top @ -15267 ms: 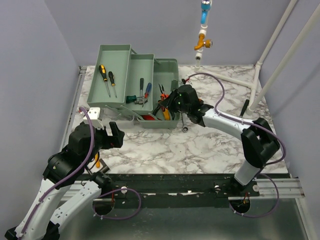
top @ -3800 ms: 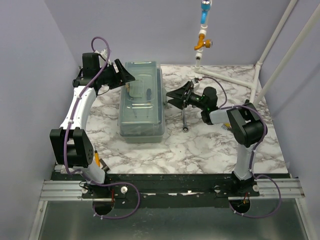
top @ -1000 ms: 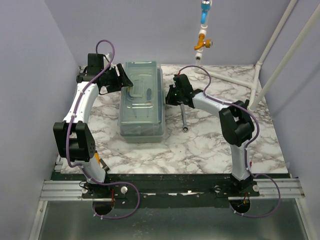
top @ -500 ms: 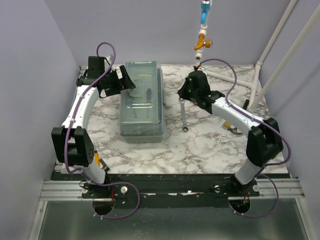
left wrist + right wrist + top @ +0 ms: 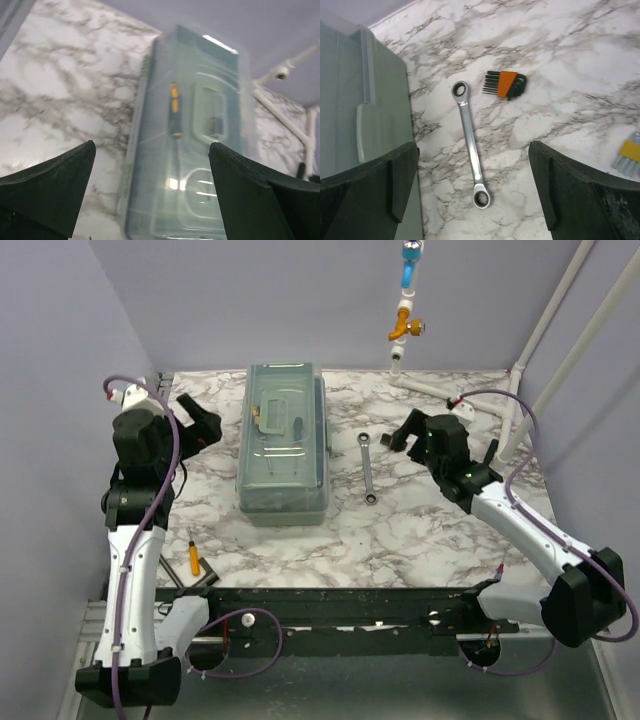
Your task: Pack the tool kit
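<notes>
I see the tool box (image 5: pixel 283 445) standing shut toward the rear left of the desk (image 5: pixel 420 530), long side running away from me, its clear lid down over the green body. Through the lid, on my left wrist camera, I can make out a screwdriver with a yellow and black handle (image 5: pixel 175 110) lying lengthwise inside, beside the moulded lid handle (image 5: pixel 210 120).

Just right of the box, apart from it, a ring wrench (image 5: pixel 368 468) lies flat on the marble. An orange-cased hex key set (image 5: pixel 506 84) sits near the wrench's far ring end. A second key set with a yellow holder (image 5: pixel 630 155) shows at the right edge of my right wrist view, well apart from the wrench. An orange-handled screwdriver (image 5: pixel 194 553) lies out on the desk near its front left edge.

My left gripper (image 5: pixel 203 420) hangs left of the box, off its side, fingers spread wide and holding nothing. My right gripper (image 5: pixel 415 432) hovers right of the wrench, also spread wide and empty, looking down on the wrench.
</notes>
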`<state>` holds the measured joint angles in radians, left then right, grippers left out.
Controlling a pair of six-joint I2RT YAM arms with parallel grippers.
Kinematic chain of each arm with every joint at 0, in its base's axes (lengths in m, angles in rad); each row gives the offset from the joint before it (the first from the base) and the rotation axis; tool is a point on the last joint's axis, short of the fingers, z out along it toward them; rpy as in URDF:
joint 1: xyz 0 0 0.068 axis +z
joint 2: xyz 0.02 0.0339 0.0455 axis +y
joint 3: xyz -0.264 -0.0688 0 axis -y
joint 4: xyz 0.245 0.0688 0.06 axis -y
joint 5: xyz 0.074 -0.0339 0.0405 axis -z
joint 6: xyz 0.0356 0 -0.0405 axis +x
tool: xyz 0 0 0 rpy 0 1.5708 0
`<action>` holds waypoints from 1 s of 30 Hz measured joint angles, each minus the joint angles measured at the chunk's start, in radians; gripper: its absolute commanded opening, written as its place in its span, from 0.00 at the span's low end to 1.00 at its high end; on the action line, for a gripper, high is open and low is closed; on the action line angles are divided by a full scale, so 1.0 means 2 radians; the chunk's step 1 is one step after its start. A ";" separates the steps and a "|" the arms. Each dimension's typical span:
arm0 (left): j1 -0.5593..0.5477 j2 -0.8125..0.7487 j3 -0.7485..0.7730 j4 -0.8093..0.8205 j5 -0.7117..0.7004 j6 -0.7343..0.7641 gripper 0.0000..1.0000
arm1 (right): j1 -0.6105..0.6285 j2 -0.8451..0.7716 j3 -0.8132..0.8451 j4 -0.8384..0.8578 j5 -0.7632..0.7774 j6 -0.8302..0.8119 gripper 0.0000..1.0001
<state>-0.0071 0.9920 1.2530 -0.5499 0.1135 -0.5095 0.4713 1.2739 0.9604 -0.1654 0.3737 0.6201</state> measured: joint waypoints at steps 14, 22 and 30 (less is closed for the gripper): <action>0.045 -0.065 -0.368 0.177 -0.132 -0.078 0.99 | -0.002 -0.177 -0.274 0.207 0.063 -0.108 1.00; 0.045 -0.055 -0.428 0.377 -0.131 0.048 0.94 | -0.002 -0.149 -0.312 0.335 0.053 -0.195 0.99; 0.045 0.008 -0.496 0.549 -0.077 0.136 0.99 | -0.046 -0.138 -0.379 0.479 0.070 -0.240 1.00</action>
<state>0.0826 1.0084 0.2619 0.5484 -0.0414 -0.2371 0.3801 0.9981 0.2024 0.7925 0.5133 0.1410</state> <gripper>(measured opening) 0.984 0.998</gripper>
